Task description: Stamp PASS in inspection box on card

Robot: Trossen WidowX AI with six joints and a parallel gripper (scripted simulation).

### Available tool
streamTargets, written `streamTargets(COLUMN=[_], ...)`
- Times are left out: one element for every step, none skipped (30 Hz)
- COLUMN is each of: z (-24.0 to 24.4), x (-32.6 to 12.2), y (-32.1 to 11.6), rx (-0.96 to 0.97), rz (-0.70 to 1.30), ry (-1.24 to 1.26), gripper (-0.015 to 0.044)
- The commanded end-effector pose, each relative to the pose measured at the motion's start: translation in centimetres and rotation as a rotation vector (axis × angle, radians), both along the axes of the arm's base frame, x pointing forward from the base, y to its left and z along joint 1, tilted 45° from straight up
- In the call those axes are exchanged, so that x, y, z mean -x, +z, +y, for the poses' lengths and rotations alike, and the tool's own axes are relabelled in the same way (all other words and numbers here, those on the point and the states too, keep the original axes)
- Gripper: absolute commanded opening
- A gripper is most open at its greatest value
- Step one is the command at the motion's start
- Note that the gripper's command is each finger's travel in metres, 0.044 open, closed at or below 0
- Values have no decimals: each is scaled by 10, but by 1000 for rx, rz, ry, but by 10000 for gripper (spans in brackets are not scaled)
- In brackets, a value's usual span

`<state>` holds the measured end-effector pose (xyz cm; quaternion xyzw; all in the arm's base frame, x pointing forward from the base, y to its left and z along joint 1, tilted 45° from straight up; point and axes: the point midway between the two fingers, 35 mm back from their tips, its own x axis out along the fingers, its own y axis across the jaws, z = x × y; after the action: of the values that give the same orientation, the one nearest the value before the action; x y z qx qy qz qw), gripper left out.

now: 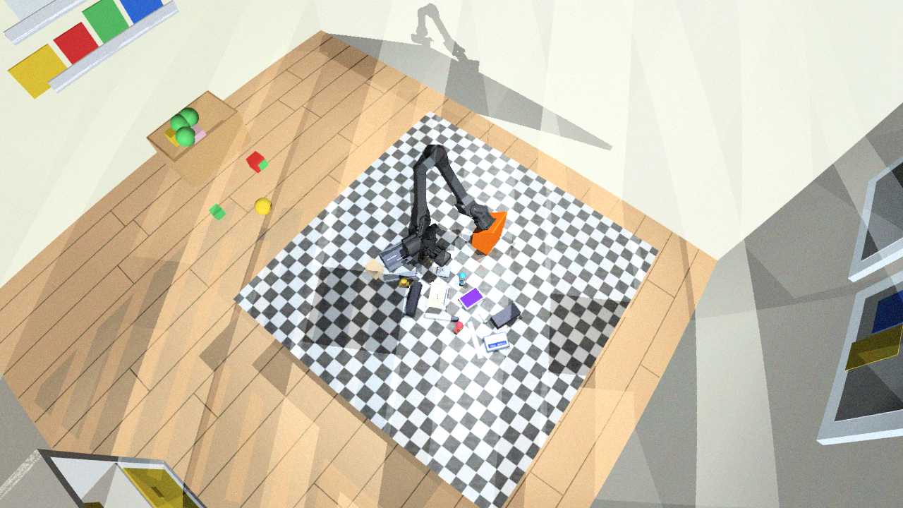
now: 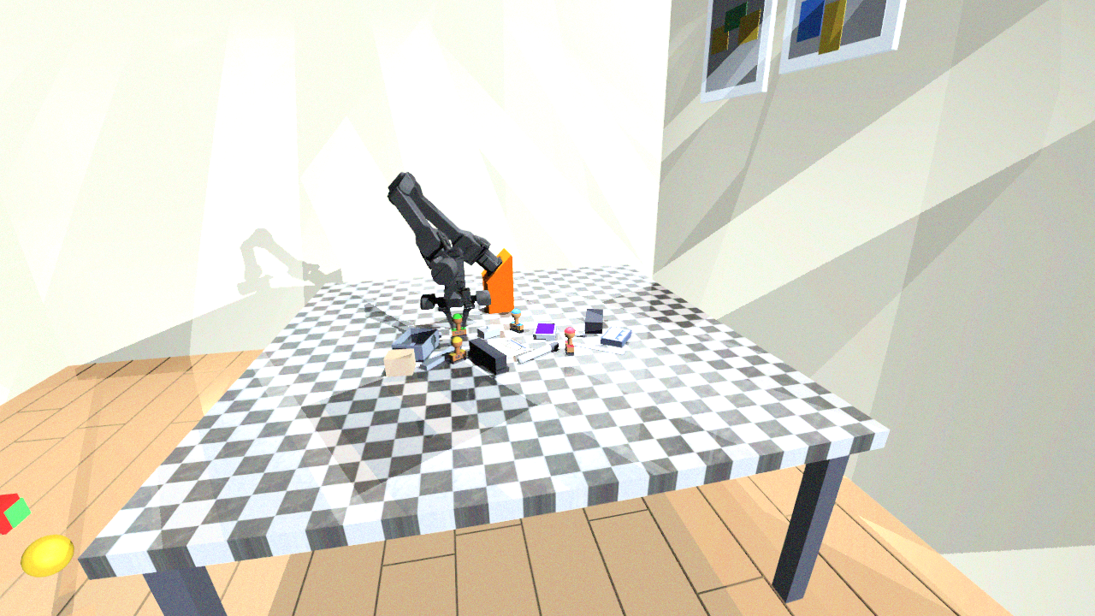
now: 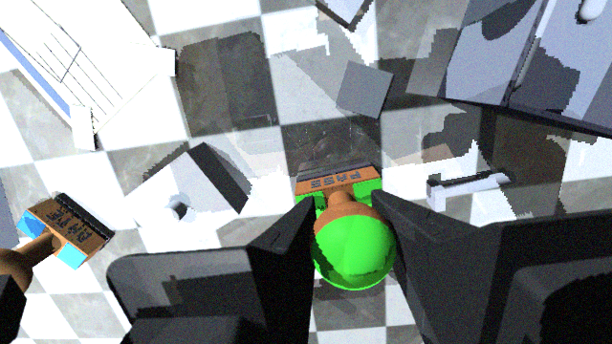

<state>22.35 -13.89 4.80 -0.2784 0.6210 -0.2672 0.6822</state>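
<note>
The PASS stamp [image 2: 458,327] [image 3: 354,248], with a green knob and brown body, stands upright on the checkered table. My gripper [image 1: 431,262] [image 2: 457,320] [image 3: 342,202] points down over it, with one finger on each side of the knob and neck. The fingers look shut on it; the top view mostly hides the stamp. The pad [image 1: 470,297] [image 2: 545,329] is purple in a pale case and lies uncovered. The card [image 1: 437,295] [image 3: 110,48] is pale, with thin printed lines and a blue stripe. White corner pieces sit on it in the wrist view.
A blue-knobbed stamp [image 1: 462,278] [image 2: 517,320] [image 3: 67,234], a yellow one [image 1: 403,282] [image 2: 457,350] and a red one [image 1: 458,326] [image 2: 569,340] stand nearby. A grey tray [image 3: 497,53] is beside the gripper. An orange block [image 1: 489,233] [image 2: 500,285] stands behind; a black block [image 1: 413,298] [image 2: 488,356] lies by the card.
</note>
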Motion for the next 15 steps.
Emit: streamTargets(z=[1,1,1,2,2,2,3,3,4,4,4,5,5,5,6], x=[0,0,0,0,0,0,0,0,0,0,0,-1,-1,-1,-1], y=[1,1,1,1,2,2,2,2,3,3,3,4,4,4,4], rx=[0,0,0,0,0,0,-1,-1,-1,-1,-1,-1,-1,-1,-1], rz=[-1,-1,-1,-1,-1,0,0,0,0,0,0,0,0,0,0], ry=[0,0,0,0,0,0,0,0,-1,-1,-1,-1,-1,-1,-1], gripper=[4,0,0,0,0,0,0,0,0,0,0,0,0,0,0])
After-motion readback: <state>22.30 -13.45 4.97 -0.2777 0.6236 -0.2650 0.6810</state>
